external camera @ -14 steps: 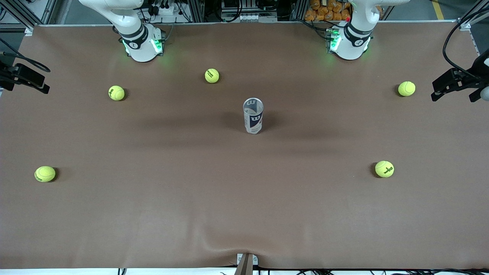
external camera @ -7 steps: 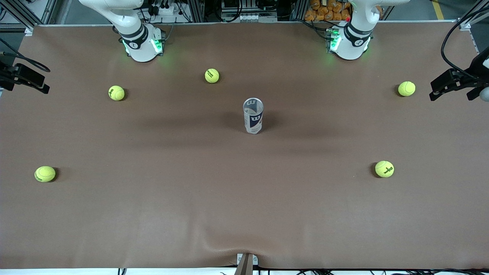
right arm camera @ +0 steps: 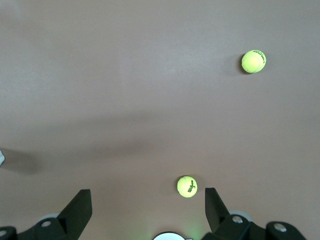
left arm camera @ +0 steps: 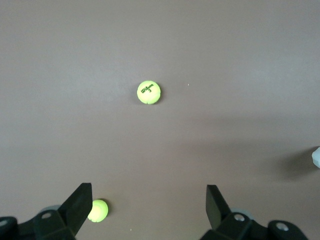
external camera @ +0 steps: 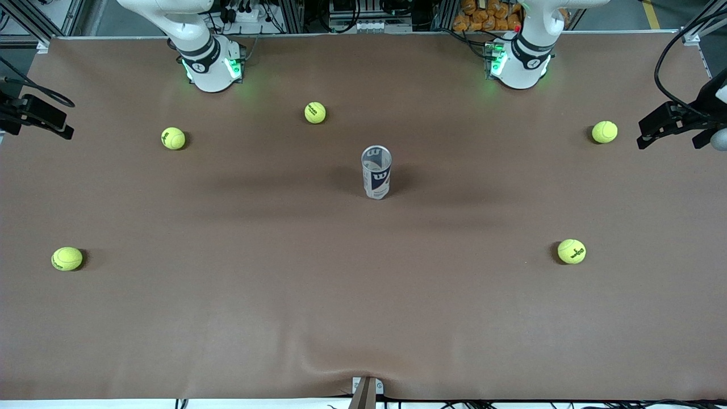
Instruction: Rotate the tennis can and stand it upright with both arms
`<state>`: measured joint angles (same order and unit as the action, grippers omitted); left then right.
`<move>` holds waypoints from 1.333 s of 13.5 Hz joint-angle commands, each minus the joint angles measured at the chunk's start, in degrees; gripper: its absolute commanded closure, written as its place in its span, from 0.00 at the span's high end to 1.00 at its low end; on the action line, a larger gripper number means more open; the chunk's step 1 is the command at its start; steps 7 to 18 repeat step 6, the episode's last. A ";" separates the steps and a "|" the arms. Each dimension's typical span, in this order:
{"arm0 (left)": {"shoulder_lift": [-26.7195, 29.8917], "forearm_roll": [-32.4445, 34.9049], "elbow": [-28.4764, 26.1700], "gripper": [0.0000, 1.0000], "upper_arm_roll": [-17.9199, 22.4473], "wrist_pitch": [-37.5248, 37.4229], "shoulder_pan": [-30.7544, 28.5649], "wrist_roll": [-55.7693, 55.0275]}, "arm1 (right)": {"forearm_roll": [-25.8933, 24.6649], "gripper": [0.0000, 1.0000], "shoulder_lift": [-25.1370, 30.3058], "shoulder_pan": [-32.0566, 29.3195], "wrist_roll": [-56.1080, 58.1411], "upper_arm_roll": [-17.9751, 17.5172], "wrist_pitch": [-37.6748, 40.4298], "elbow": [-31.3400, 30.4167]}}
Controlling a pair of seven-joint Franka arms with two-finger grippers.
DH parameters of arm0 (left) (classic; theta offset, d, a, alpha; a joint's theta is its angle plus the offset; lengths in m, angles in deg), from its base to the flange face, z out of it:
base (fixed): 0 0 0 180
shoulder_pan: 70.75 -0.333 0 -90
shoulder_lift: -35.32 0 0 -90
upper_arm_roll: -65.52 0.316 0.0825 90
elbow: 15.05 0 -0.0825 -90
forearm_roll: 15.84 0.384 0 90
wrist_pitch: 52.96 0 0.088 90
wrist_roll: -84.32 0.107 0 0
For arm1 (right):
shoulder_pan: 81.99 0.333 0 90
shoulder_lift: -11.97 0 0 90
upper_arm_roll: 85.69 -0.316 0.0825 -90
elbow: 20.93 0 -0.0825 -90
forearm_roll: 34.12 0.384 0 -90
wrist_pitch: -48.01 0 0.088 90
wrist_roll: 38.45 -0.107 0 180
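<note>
The tennis can (external camera: 376, 172), a clear tube with a navy and white label and a "W" logo, stands upright in the middle of the table, open rim up. My left gripper (external camera: 670, 139) hangs over the left arm's end of the table, wide open and empty, well apart from the can. In the left wrist view the left gripper (left arm camera: 148, 202) has a ball on the table in view between its fingers. My right gripper (external camera: 37, 132) hangs over the right arm's end, and in the right wrist view the right gripper (right arm camera: 146, 205) is also wide open and empty.
Several yellow-green tennis balls lie scattered on the brown table: one (external camera: 315, 112) farther from the front camera than the can, one (external camera: 604, 132) below the left gripper, others (external camera: 173, 138), (external camera: 571, 251), (external camera: 67, 258). The arm bases (external camera: 211, 68), (external camera: 519, 62) stand along the table's edge.
The left gripper has crept slightly toward the middle of the table. The can, the balls and the right gripper have not moved.
</note>
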<state>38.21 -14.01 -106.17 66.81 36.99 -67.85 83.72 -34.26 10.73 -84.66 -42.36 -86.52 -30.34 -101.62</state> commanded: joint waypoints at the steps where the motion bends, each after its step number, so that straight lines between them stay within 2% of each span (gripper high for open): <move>1: 0.19 -1.13 0.51 1.00 0.11 -2.22 0.18 -0.29 | -0.39 1.00 0.27 -0.59 0.74 -0.31 0.31 0.27; 18: 0.10 -2.01 0.60 1.00 0.11 -3.73 0.18 -0.20 | -0.47 1.00 0.27 -0.59 0.74 -0.31 0.31 0.27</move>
